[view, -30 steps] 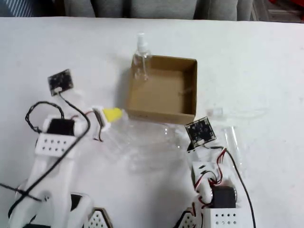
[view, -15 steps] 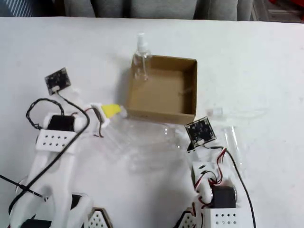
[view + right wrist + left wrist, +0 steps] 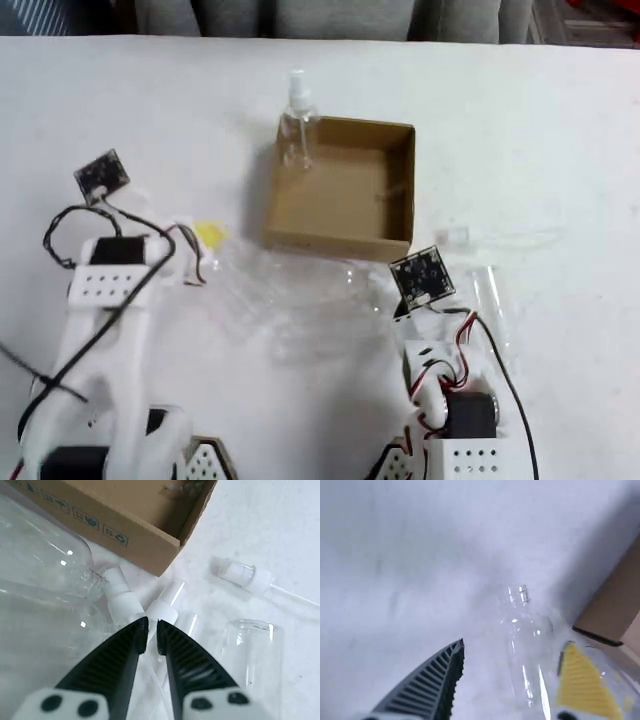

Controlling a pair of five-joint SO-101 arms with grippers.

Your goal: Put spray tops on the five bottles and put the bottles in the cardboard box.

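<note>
High view frames show the left arm (image 3: 105, 290) drawn back from the cardboard box (image 3: 340, 190) over the last second. Its yellow finger (image 3: 210, 235), which lay against the box's near left corner, now sits apart from it, while the right arm (image 3: 445, 400) has kept its place. One capped bottle (image 3: 298, 125) stands upright at the box's far left corner, seemingly inside it. Several clear bottles (image 3: 300, 300) lie on the table (image 3: 550, 120) just in front of the box. In the left wrist view the left gripper (image 3: 514, 645) is spread wide, with its grey finger (image 3: 440, 680) on one side and the yellow one on the other. An uncapped bottle (image 3: 522, 630) lies between them, gripped by neither. The right gripper (image 3: 148, 626) is drawn nearly closed, leaving only a thin slit, and its tips rest at a white spray top (image 3: 162, 611). Whether it pinches that top I cannot tell. A loose spray top (image 3: 242, 575) lies near the box's corner, and an open bottle (image 3: 250, 650) lies beside it.
</note>
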